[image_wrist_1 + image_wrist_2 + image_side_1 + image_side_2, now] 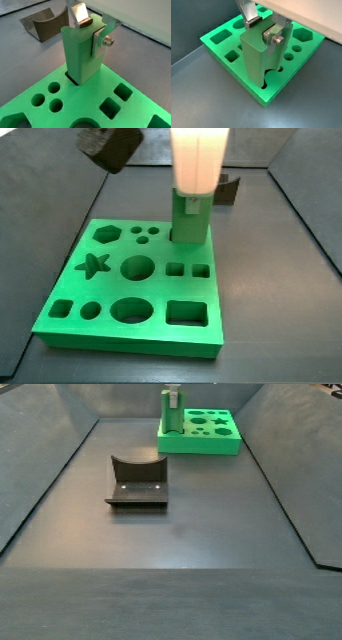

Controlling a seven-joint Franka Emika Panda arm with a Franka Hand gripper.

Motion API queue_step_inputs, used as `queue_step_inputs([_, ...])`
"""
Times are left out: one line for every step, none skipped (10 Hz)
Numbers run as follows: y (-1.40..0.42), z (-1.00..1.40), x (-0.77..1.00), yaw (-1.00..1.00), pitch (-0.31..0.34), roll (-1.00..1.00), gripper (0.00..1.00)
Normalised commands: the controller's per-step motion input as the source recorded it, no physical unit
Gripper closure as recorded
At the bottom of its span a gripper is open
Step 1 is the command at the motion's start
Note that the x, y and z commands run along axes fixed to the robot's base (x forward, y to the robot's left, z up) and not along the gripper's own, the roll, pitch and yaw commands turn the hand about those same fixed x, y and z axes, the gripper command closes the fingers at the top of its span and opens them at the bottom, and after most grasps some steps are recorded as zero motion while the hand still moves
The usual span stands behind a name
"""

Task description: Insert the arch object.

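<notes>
The arch object, a tall matte green block, stands upright with its lower end in a hole at a corner of the green holed board. It shows in both wrist views and both side views. My gripper comes down from above and is shut on the block's top, one silver finger flat against its side and the other behind it. The gripper also shows in a wrist view. In a side view the gripper is washed out by glare.
The board has several other holes: star, hexagon, rounds and squares. A dark olive-brown block with a U-shaped notch sits on the grey floor apart from the board; it also shows in a wrist view. Grey walls enclose the floor.
</notes>
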Motion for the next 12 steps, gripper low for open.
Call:
queue_step_inputs([0.07,-0.60,-0.08,0.00,-0.024,0.17,1.00])
queue_step_inputs([0.09,-0.57,-0.02,0.00,0.000,0.20,1.00])
queue_step_inputs([0.13,-0.58,0.00,-0.17,0.000,0.22,1.00])
queue_step_inputs([0.14,-0.58,0.00,-0.22,0.000,0.21,1.00])
queue_step_inputs([0.00,-0.89,0.00,-0.25,-0.067,0.14,1.00])
queue_step_inputs([-0.05,-1.00,0.00,-0.26,-0.119,0.02,1.00])
queue_step_inputs([-0.04,-1.00,0.00,-0.21,-0.123,0.00,1.00])
queue_step_inputs([0.00,-0.98,0.00,-0.11,-0.141,0.00,1.00])
queue_step_inputs([0.00,-0.51,0.00,-0.08,-0.133,-0.15,1.00])
queue_step_inputs([0.05,-0.25,0.00,-0.05,-0.084,-0.21,1.00])
queue_step_inputs([0.03,-0.16,0.02,-0.06,-0.024,-0.13,1.00])
queue_step_inputs([0.00,0.00,0.00,0.00,0.000,0.00,1.00])
